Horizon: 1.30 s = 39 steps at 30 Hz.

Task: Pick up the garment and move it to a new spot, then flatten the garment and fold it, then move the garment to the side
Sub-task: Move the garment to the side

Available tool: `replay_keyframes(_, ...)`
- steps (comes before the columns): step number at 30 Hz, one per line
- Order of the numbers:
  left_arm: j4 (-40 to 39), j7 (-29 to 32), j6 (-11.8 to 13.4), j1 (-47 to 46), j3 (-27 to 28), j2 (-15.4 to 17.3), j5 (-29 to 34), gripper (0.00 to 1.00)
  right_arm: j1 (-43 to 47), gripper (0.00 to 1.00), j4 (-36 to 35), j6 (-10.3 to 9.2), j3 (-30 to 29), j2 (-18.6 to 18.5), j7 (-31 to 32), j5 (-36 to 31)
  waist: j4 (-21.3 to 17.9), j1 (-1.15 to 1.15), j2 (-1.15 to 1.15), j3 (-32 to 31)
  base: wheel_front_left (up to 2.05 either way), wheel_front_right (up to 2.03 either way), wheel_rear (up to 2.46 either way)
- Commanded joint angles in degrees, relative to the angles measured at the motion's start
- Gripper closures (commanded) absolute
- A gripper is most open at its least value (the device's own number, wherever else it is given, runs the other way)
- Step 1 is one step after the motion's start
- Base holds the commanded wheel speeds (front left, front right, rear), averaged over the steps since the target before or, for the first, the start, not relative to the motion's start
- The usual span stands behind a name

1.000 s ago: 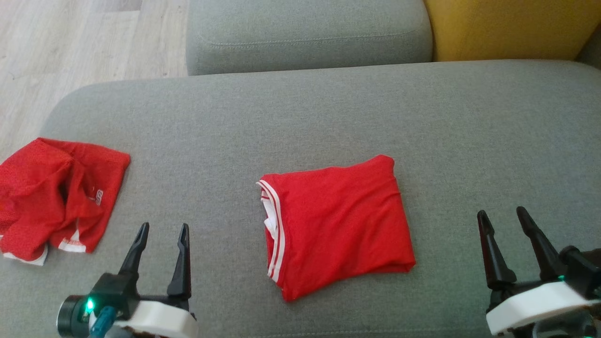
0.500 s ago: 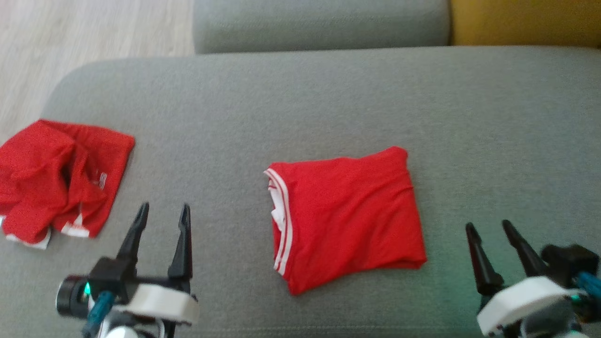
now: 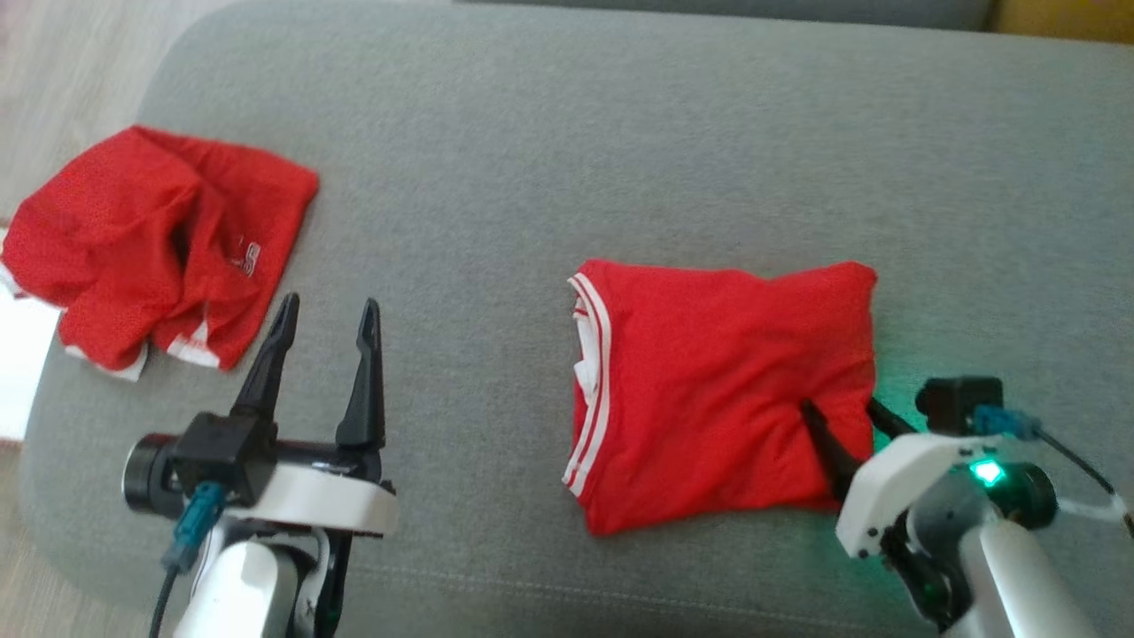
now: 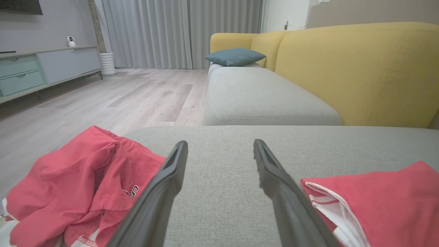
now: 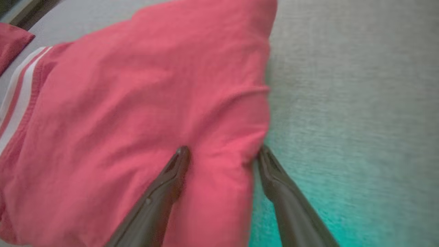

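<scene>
My right gripper (image 3: 840, 406) straddles the garment's (image 3: 709, 381) right edge, jaws wide, nothing clamped; left gripper (image 3: 330, 306) open, empty, near the cushion's (image 3: 532, 133) front edge

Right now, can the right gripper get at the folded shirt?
Probably yes: the right gripper stands open astride the right edge of the shirt, one finger on the cloth, the other just past the edge, with nothing in the way.

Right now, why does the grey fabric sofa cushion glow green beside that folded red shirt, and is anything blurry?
Head view: a green light behind the right gripper tints the grey fabric sofa cushion beside the folded red shirt. Right wrist view: the same teal tint at lower right, everything blurred. Left wrist view: sharp and evenly lit.
</scene>
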Motion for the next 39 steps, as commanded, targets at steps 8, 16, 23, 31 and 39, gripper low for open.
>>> replay_keyframes(8, -2.57, -0.68, -0.98, -2.41, 3.25, -0.49, 1.84, 0.00, -3.95, 1.00, -1.96, -0.04, 3.88, -2.95, -0.39, 1.57, -1.13, 0.00, 0.00, 1.49, 0.00, 0.00, 0.00)
replay_keyframes(16, -4.11, -0.68, -2.19, -2.35, 4.09, -0.49, 3.20, 0.00, -3.38, 1.00, -8.41, -0.04, 3.53, -7.22, -0.83, 0.80, -10.13, 0.00, 0.00, 1.81, 0.00, 0.00, 0.00)
replay_keyframes(23, -4.87, -0.68, -3.66, -3.80, 3.22, -0.67, 4.16, 0.00, -6.19, 1.00, -9.70, -0.04, -0.63, -12.23, 0.39, 1.33, -16.91, 0.00, 0.00, 3.37, 0.00, 0.00, 0.00)
replay_keyframes(31, -5.53, -0.69, -5.88, -8.02, 1.20, -0.84, 5.70, 0.00, -12.98, 1.00, -6.82, -0.04, -10.18, -17.06, -0.37, 2.21, -20.77, 0.00, 0.00, 7.93, 0.00, 0.00, 0.00)
replay_keyframes(39, -7.33, -0.69, -7.77, -12.38, -0.27, -0.44, 7.14, 0.00, -16.32, 1.00, -7.01, -0.04, -16.83, -17.85, -0.41, 1.94, -22.40, 0.00, 0.00, 13.78, 0.00, 0.00, 0.00)
